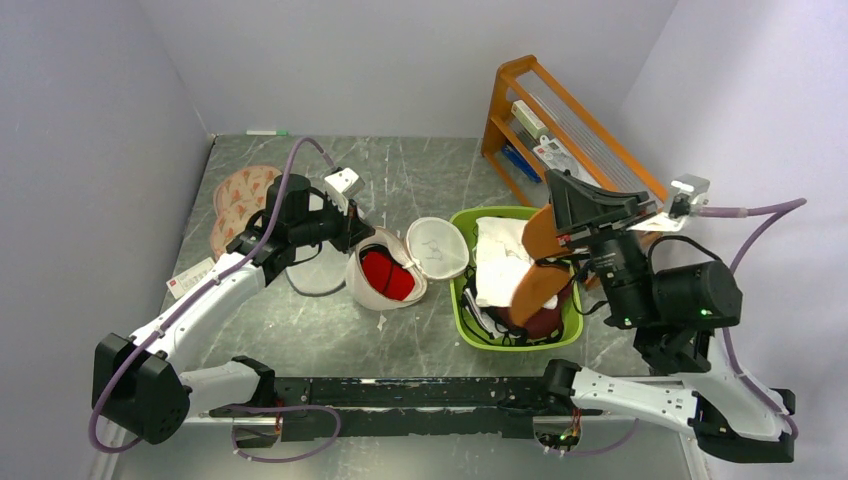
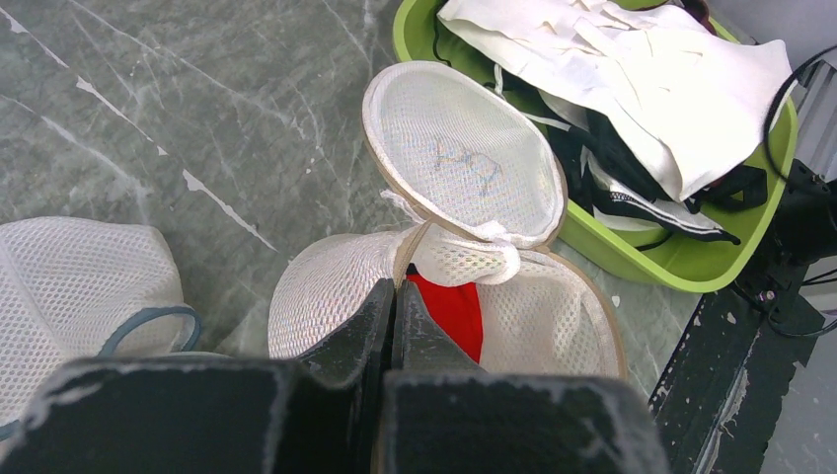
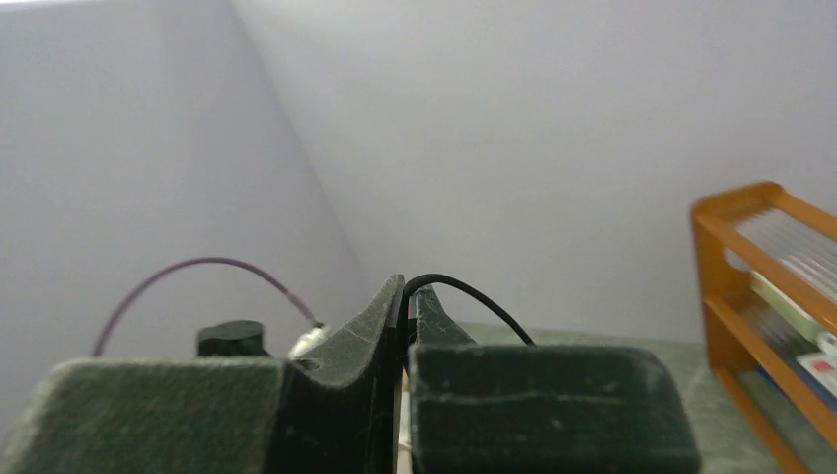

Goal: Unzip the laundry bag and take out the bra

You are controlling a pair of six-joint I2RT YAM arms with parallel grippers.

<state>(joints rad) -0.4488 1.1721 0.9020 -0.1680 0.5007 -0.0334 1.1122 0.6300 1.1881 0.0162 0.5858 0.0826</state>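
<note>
Near the middle of the desk: the laundry bag, unzipped, lid tipped back toward the green basket. In its lower shell, the bra, red, just past the left gripper. Jaws there pressed together on the shell's near rim. Much of the bra on show, red with black straps. Above the basket, the right gripper, jaws squeezed narrow. Cannot tell whether these hold the orange-tan piece beside them.
</note>
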